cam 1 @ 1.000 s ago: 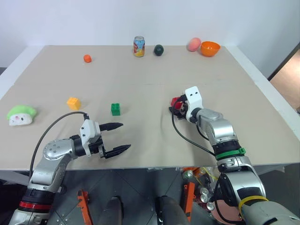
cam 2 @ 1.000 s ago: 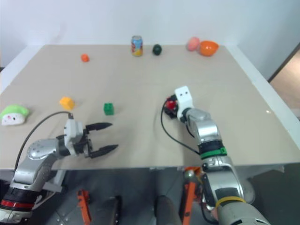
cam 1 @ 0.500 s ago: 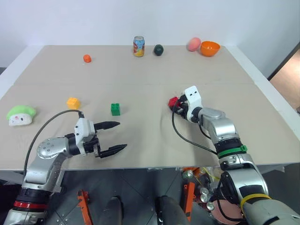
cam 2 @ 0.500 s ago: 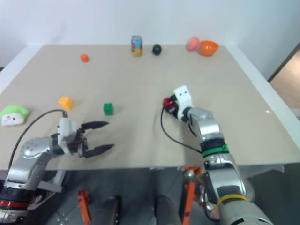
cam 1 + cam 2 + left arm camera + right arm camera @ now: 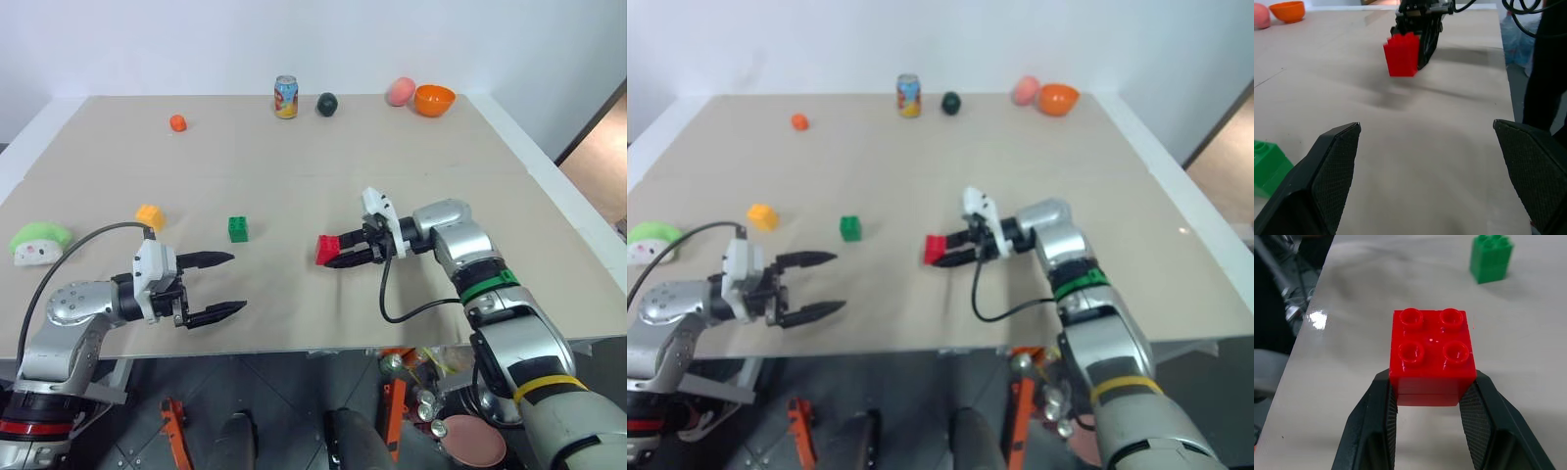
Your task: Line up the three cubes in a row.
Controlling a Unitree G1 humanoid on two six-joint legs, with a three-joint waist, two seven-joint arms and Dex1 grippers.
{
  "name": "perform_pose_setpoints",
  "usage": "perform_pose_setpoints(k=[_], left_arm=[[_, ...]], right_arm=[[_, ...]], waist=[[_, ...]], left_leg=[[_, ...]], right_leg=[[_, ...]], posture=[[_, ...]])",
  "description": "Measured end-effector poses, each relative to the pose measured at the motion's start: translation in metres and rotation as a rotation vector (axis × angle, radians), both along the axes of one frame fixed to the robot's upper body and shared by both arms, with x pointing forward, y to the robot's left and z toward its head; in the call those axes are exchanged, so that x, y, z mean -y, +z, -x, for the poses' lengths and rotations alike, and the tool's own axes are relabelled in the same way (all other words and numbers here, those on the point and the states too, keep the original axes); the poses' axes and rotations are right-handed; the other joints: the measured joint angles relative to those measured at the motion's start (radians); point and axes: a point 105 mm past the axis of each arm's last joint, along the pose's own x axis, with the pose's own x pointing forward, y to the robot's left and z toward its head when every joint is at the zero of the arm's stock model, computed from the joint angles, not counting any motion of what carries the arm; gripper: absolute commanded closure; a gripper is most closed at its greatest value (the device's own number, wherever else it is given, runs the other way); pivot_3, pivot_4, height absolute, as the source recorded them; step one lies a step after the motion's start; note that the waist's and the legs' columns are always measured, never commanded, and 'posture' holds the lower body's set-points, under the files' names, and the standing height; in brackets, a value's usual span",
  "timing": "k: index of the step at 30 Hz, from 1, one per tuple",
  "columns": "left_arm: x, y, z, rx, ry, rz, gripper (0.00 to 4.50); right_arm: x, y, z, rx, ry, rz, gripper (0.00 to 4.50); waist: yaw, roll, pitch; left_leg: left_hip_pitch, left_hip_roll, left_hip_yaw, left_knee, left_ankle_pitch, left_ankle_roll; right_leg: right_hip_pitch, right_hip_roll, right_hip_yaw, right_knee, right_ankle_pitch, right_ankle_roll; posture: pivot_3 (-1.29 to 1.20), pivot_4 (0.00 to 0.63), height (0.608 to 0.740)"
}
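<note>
So the right gripper [image 5: 338, 254] has its two black fingers clamped on the red cube [image 5: 327, 249], holding it out sideways toward the robot's left, just above the table [image 5: 294, 186]; the right wrist view nails the grip, with the red block's four studs facing the camera and a finger pad [image 5: 1476, 416] pressed on each side, which the head views are too far off to make out; that same wrist view catches the green cube [image 5: 1491, 257] out past the fingertips, well apart from the red one; the left gripper [image 5: 223, 286] hangs near the table's front edge with its jaws spread wide and nothing between them, and its wrist view looks straight across at the red block in the other claw, with a corner of the green cube off to one side near its own finger; only the head views give the whole layout: green cube beyond the left claw's tips, yellow-orange cube [image 5: 149, 216] further to that claw's left, plush toy [image 5: 37, 241] further out still, plus the small orange ball [image 5: 177, 122], can [image 5: 285, 97], dark ball [image 5: 327, 104], pink fruit [image 5: 398, 92] and orange bowl [image 5: 434, 99] along the far side; compared with a second ago, the right claw has swung round to point left and the red cube has come nearer the green one; the left claw has barely budged and stays wide open.
</note>
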Motion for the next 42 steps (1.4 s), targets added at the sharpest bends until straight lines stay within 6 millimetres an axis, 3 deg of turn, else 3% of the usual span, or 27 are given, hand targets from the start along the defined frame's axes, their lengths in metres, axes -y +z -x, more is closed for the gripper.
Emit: perform_pose_setpoints(k=[3, 14, 42], left_arm=[[-0.006, 0.000, 0.008, -0.013, 0.031, -0.013, 0.00], [-0.017, 0.007, 0.023, -0.026, 0.094, -0.046, 0.00], [-0.015, 0.011, 0.020, -0.039, 0.102, -0.038, 0.00]], right_arm=[[-0.006, -0.012, 0.002, -0.022, 0.032, 0.024, 3.27], [-0.013, -0.017, 0.007, -0.009, 0.091, 0.039, 3.27], [-0.003, -0.021, -0.004, 0.131, 0.037, 0.044, 3.27]], waist=[[0.001, 0.000, 0.000], [0.002, 0.001, 0.000], [0.002, 0.001, 0.000]], left_leg=[[0.000, 0.000, 0.000, -0.002, 0.000, 0.000], [0.000, 0.000, 0.000, -0.003, 0.000, 0.000], [0.000, 0.000, 0.000, -0.003, 0.000, 0.000]], right_leg=[[-0.001, 0.000, 0.000, 0.000, -0.001, 0.000], [-0.001, 0.000, 0.000, 0.000, -0.001, -0.001], [-0.001, 0.000, 0.000, 0.000, -0.001, -0.001]], posture=[[0.00, 0.150, 0.740], [0.00, 0.150, 0.740], [0.00, 0.150, 0.740]])
